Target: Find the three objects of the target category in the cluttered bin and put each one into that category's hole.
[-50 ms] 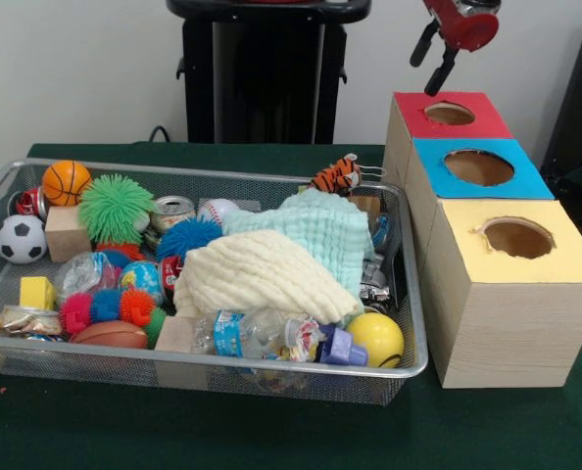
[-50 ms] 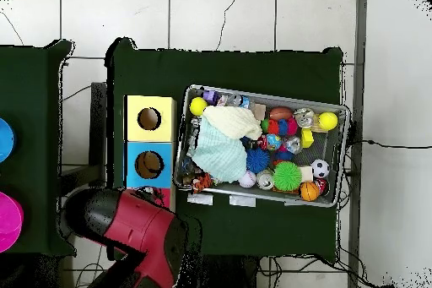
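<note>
Right now the tool hangs above the red-topped box, apart from the mesh bin. Its fingers are parted, and nothing shows in it. Which category is wanted isn't shown, and the two cloths hide much, so shifting them looks wise.

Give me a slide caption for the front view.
Gripper above red-topped box; wire bin full of balls and cloths.

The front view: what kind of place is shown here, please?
Probably a robotics lab set up for a sorting test: a green table holds a wire bin full of toys, three boxes with holes stand beside it, and a red gripper hangs above.
</note>
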Robot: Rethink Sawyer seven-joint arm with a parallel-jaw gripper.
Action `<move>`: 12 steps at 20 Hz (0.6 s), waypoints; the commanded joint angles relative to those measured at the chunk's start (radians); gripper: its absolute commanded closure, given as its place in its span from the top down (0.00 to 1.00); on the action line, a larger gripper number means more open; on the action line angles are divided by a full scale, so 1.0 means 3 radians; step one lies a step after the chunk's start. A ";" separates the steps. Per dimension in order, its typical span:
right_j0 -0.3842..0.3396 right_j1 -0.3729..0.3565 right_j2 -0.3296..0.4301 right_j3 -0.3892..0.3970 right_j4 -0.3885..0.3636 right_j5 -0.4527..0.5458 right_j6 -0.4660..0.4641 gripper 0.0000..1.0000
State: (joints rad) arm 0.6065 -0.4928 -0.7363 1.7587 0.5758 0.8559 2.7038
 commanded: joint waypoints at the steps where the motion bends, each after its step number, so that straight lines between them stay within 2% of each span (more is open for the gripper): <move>1: -0.0072 0.0097 0.0267 -0.0108 0.0087 0.0187 0.0938 1.00; 5: -0.0173 0.0209 0.0229 -0.0125 0.0000 -0.0045 0.0766 1.00; 12: -0.0286 0.0399 0.0148 -0.0284 -0.0111 -0.0196 0.0653 1.00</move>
State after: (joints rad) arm 0.5634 -0.4465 -0.7363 1.7476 0.5755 0.8522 2.7038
